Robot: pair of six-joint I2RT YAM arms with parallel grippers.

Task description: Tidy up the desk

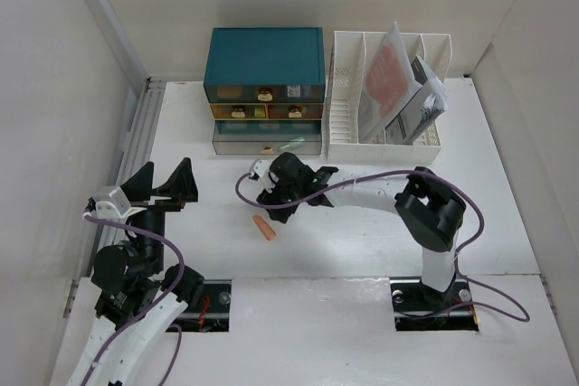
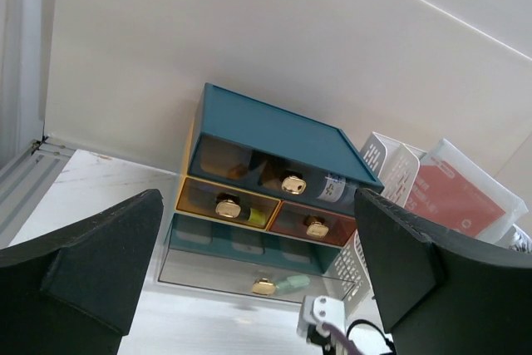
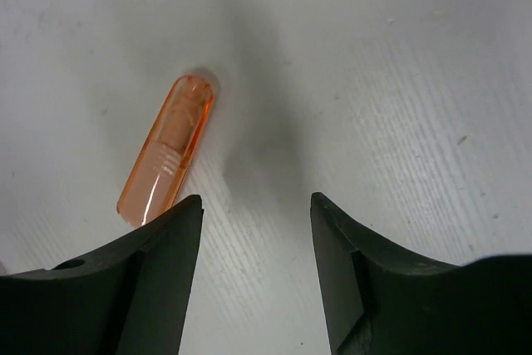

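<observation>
Orange translucent capsule-shaped piece (image 1: pixel 265 229), centre frame: lies flat on white table (image 1: pixel 362 241), just outside the finger gap of right gripper (image 1: pixel 274 207), which is spread and empty. Left gripper (image 1: pixel 163 189), lower left: spread, empty. Teal drawer unit (image 1: pixel 264 56), upper centre: clear bottom drawer (image 1: pixel 244 137) contains pale green item (image 1: pixel 291 144). White file rack (image 1: pixel 342 124), upper right: contains packets (image 1: pixel 391 74).

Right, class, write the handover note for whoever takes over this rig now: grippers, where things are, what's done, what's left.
Left gripper: open, empty, raised, facing the drawer unit.
Right gripper: open, empty, low over the table; the orange piece lies beside its finger, not between the jaws.
A green item sits in the bottom clear drawer, the papers in the file rack.
To do: pick up the orange piece and store it.
</observation>
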